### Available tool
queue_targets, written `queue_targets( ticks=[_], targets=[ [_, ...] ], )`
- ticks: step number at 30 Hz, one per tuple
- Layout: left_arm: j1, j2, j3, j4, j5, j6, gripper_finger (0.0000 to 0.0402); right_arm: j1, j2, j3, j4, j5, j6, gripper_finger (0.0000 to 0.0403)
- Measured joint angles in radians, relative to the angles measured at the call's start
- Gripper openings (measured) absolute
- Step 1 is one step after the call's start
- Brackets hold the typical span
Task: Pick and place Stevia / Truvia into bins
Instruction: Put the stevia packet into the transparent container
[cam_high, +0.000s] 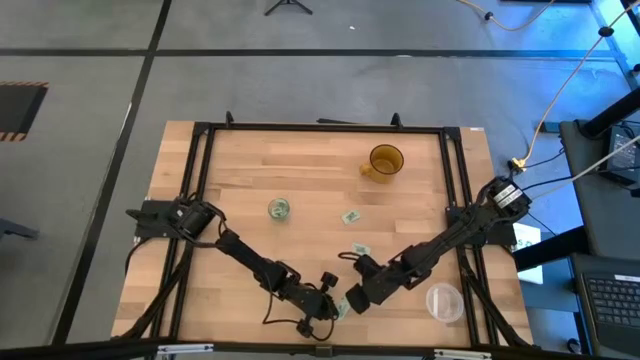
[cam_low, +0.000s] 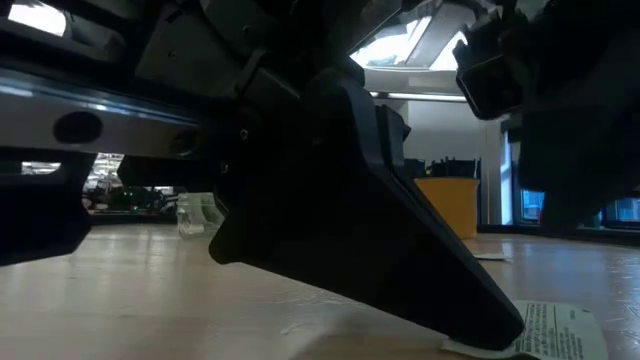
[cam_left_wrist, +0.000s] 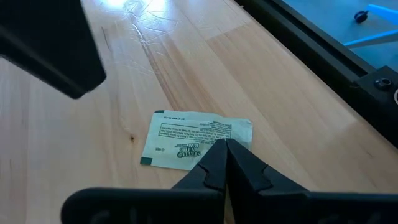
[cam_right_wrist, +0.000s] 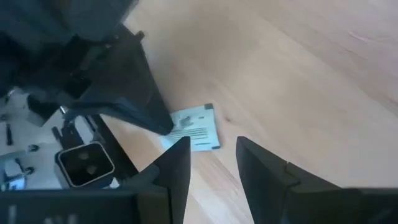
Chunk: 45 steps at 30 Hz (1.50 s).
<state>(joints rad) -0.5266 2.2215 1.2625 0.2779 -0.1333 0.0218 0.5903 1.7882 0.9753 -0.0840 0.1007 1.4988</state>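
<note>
Step in hand: the pick, as it reads here. Both arms crowd one Stevia packet (cam_left_wrist: 196, 140) at the near edge of the wooden surface (cam_high: 300, 170), and nothing is lifted yet.

Left hand (cam_left_wrist: 225, 144): low at the near edge, its two dark fingers pressed together to a single point that rests on the packet's near long edge. It looks to pin or nudge the paper, not grip it.

Right hand (cam_right_wrist: 212, 149): just beside the left one, fingers apart, hovering above the boards with the same packet just beyond its tips and not between them.

Packet: lies flat, printed side up, its far corner under the left hand's tip in the right wrist view.

Other packets: one (cam_high: 350, 216) lies mid-surface and another (cam_high: 360, 250) sits near the right arm, both flat but only the first well apart from either hand.

Bin: the small clear glass cup (cam_high: 279, 209) stands left of centre, far from the action, with something green and white inside.

Not the target: an amber mug (cam_high: 384, 162) toward the back and a wider clear plastic container (cam_high: 444, 301) at the near right.

Next move calls for: probably raising an edge of the thin paper so that open fingers can close across it, then a carry back to the cup.
</note>
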Motion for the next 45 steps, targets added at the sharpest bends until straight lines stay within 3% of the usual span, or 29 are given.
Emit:
queue_targets(
  ticks=[8, 17, 40, 45],
  targets=[
    [0.008, 0.0, -0.001, 0.002, -0.006, 0.018, 0.0002, 0.0, 0.003, -0.078, 0.144, 0.001, 0.015, 0.0133],
    [0.037, 0.001, -0.003, 0.015, -0.017, 0.068, 0.0002, 0.0, 0.003, -0.139, 0.147, -0.051, 0.017, 0.0133],
    [0.084, 0.002, -0.003, 0.019, 0.017, 0.096, 0.0002, -0.049, 0.096, -0.144, 0.264, -0.055, -0.012, 0.0133],
    [0.089, 0.001, -0.003, 0.016, 0.025, 0.095, 0.0002, -0.056, 0.101, -0.149, 0.361, -0.047, -0.02, 0.0133]
  ],
)
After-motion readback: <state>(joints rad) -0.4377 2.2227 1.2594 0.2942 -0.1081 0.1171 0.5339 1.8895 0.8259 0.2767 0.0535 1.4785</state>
